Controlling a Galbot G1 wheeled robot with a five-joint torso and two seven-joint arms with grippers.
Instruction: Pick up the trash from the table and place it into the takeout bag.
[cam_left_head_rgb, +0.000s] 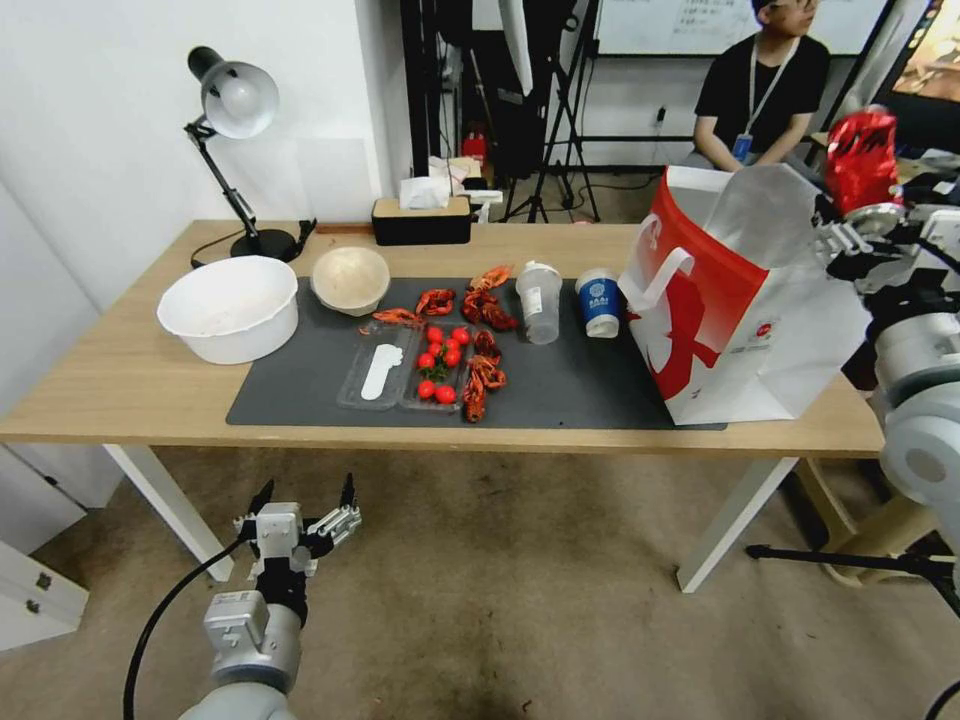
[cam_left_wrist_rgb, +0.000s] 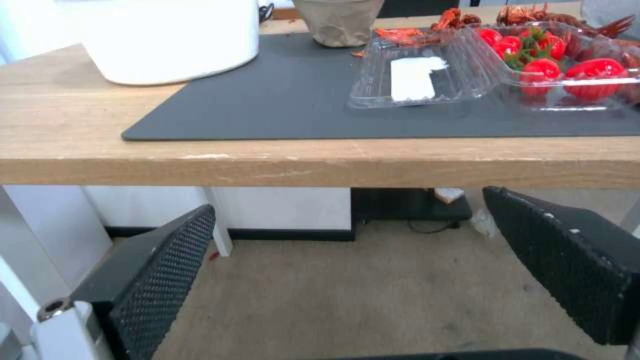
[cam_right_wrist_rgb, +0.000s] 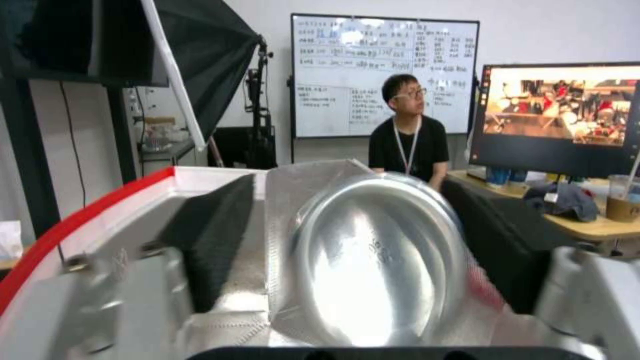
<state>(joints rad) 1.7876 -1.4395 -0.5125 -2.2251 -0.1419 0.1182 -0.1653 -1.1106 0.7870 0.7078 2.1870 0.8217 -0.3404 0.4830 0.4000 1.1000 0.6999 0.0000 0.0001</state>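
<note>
Letting go of a crumpled red can (cam_left_head_rgb: 860, 158) at the right edge of the head view, the right end effector (cam_left_head_rgb: 862, 222) sits just above and beside the open top of the takeout bag (cam_left_head_rgb: 745, 300); in the right wrist view the can's silver base (cam_right_wrist_rgb: 373, 265) is loose between the black pads (cam_right_wrist_rgb: 213, 235). Lower left in the head view, the left end effector (cam_left_head_rgb: 305, 500) hangs below the counter (cam_left_head_rgb: 120, 380) edge with its fingers spread wide and nothing between them. On the dark mat (cam_left_head_rgb: 560, 385) at mid-frame stand the clear lidded cup (cam_left_head_rgb: 539, 300) and, just right of it, the blue cup (cam_left_head_rgb: 599, 301), near the bag. The small beige bowl (cam_left_head_rgb: 350, 279) sits at the mat's upper left corner beside a large white bowl (cam_left_head_rgb: 230, 306). Crayfish shells (cam_left_head_rgb: 485, 305) and a clear tray of tomatoes (cam_left_head_rgb: 440, 365) lie at the centre.
</note>
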